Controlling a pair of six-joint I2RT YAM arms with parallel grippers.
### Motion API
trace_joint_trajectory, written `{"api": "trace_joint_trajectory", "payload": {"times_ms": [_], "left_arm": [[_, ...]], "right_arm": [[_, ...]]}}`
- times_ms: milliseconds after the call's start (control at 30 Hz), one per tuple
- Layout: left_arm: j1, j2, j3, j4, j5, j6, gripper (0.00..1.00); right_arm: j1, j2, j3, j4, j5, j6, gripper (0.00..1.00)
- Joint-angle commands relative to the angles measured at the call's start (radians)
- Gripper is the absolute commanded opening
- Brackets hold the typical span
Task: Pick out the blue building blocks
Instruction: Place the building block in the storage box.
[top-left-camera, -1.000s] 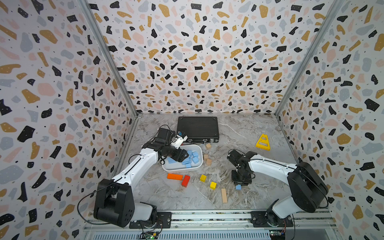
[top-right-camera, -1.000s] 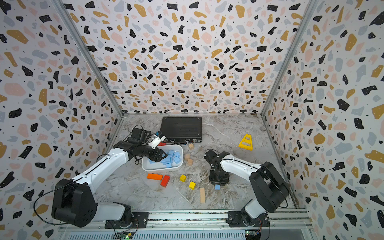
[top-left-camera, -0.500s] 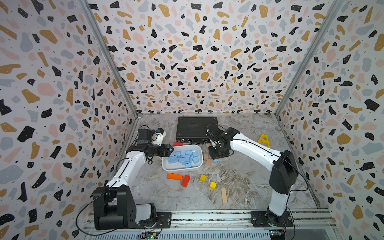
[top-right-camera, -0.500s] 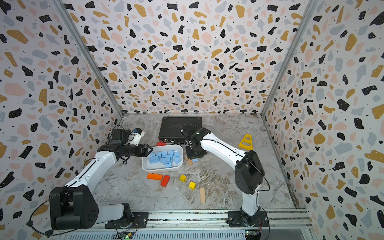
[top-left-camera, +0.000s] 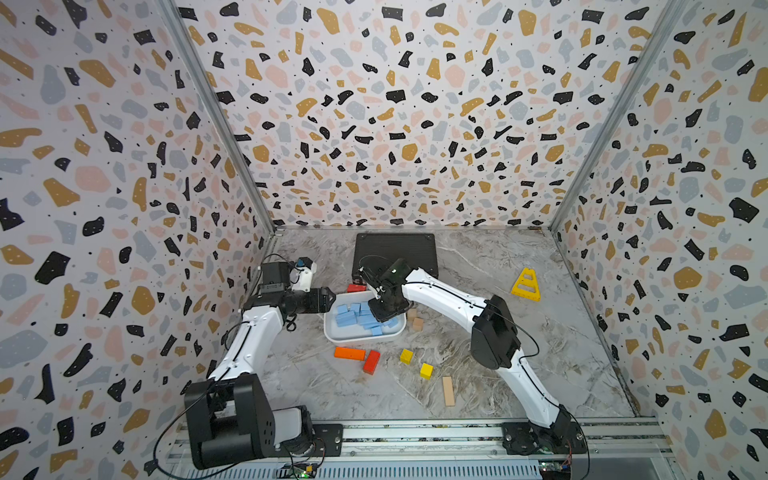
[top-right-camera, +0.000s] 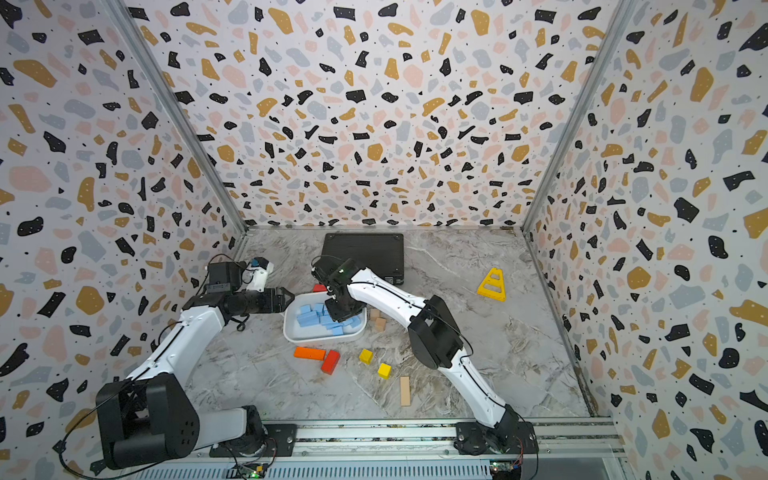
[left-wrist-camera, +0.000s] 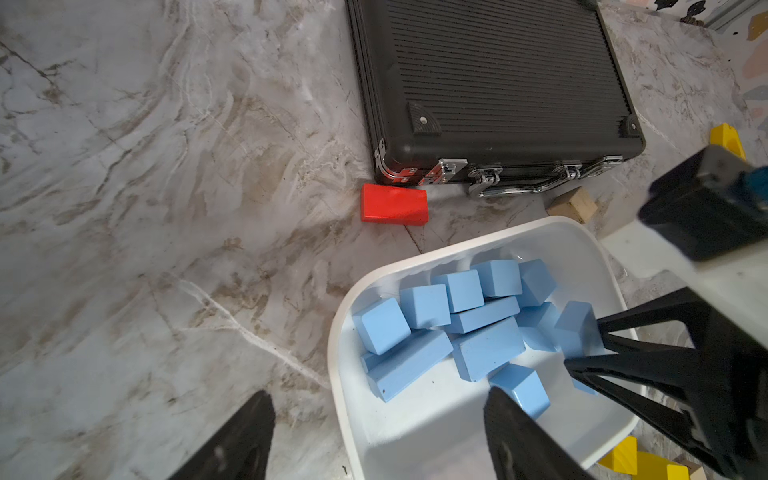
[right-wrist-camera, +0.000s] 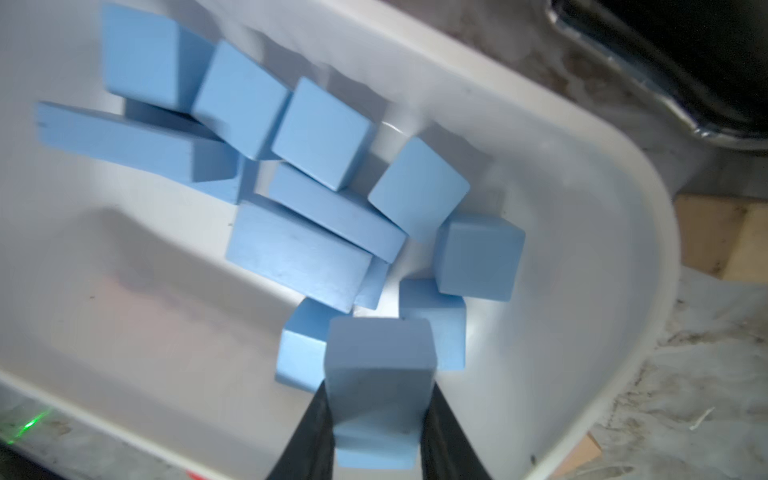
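Lowest in a top view, a tan bar (top-left-camera: 448, 390) lay flat on the tabletop (top-left-camera: 540, 353). Just above it in the frame sat two yellow cubes (top-left-camera: 406, 356). To their left lay an orange block (top-left-camera: 349, 353) with a red block (top-left-camera: 371, 361) just beside it. These looked to have been left out as the wrong colours.

Above them, at frame centre, the white tray (top-left-camera: 351, 333) held the blue blocks (top-left-camera: 351, 318). They lay in a loose heap, cubes leaning on bars, more as if dropped in than stacked. I saw none on the bare tabletop.

In the right wrist view the right end effector (right-wrist-camera: 378, 384) was clamped on one blue block (right-wrist-camera: 380, 345), its fingers on opposite faces. It held the block over the heap, inside the tray's rim. That placing suggested the step in hand was the release, from low enough that the block would not bounce out.

At the tray's left edge in the top views, the left end effector (top-left-camera: 328, 297) stood with its jaws wide and nothing between them. It was probably parked there to leave the tray free for the other arm.

Just right of the tray sat two tan cubes (top-left-camera: 415, 320). Higher in the frame, a far red block (top-left-camera: 356, 287) lay between the tray and the shut black case (top-left-camera: 395, 253). A yellow triangle (top-left-camera: 526, 284) stood well apart at the right.
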Motion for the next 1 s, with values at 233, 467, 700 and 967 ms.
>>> {"api": "trace_joint_trajectory", "payload": {"times_ms": [233, 467, 700, 967], "left_arm": [[0.007, 0.008, -0.012, 0.032, 0.019, -0.025, 0.8], [0.007, 0.016, -0.014, 0.035, 0.02, -0.03, 0.8], [0.007, 0.019, -0.015, 0.036, 0.016, -0.036, 0.81], [0.01, 0.058, -0.038, 0.06, 0.059, -0.131, 0.84]], "right_arm": [[-0.007, -0.007, 0.04, -0.061, 0.057, -0.007, 0.35], [-0.007, -0.015, 0.056, -0.063, 0.06, -0.003, 0.5], [-0.006, -0.068, 0.071, -0.06, 0.07, -0.004, 0.57], [-0.023, -0.22, -0.027, -0.013, 0.112, -0.008, 0.62]]}}
